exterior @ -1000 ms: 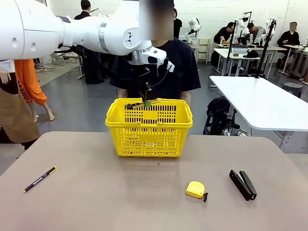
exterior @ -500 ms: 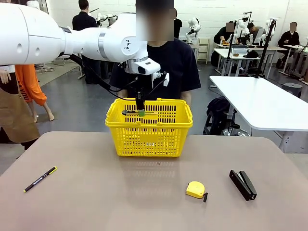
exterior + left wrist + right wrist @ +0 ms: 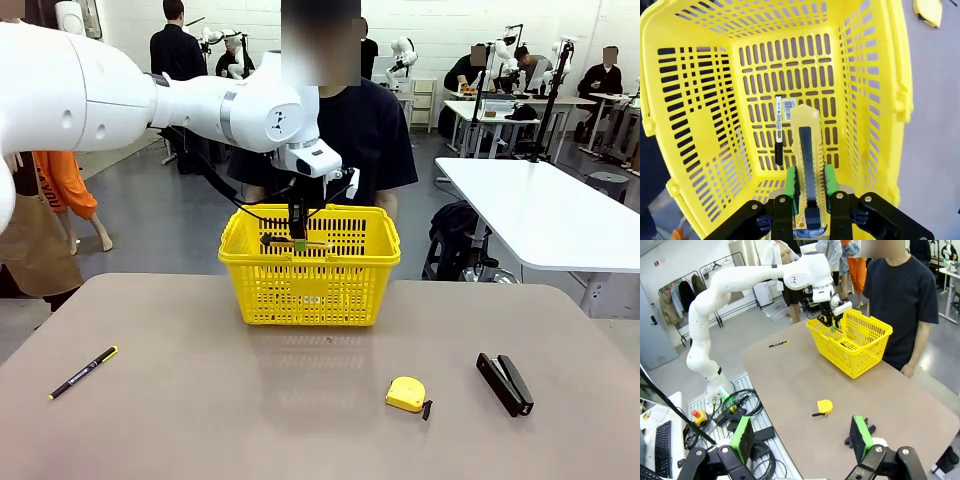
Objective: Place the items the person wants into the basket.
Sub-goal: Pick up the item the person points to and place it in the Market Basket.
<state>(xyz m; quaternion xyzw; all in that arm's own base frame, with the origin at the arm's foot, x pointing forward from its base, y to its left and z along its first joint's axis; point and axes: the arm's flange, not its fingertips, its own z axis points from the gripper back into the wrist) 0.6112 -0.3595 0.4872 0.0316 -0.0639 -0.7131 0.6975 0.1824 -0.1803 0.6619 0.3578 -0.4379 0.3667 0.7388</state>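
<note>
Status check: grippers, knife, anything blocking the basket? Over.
Left gripper shut on utility knife, over basket. Right gripper open, empty. Marker in basket, pen on table. Drop looks clear.

A bright yellow plastic shopping basket (image 3: pixel 310 290) has sides patterned with a lattice of slotted holes. The flat bench (image 3: pixel 200 420) is a plain beige-brown. The glossy robot arm (image 3: pixel 100 90) is white. Its left end effector (image 3: pixel 809 181) is black with green pads (image 3: pixel 791 184). The yellow-and-black utility knife (image 3: pixel 806 145) has a pale yellow body and a dark centre strip. The slim black marker (image 3: pixel 778 131) carries a white label, and the small barcode sticker (image 3: pixel 789 110) is white with dark print. The thin black pen (image 3: pixel 84 372) has yellow accents. The small round tape measure (image 3: pixel 406 393) is yellow with a black tab. The long stapler (image 3: pixel 505 384) is black. The right end effector (image 3: pixel 801 429) is also black with green pads. The person (image 3: pixel 375 130) wears a plain black T-shirt.
</note>
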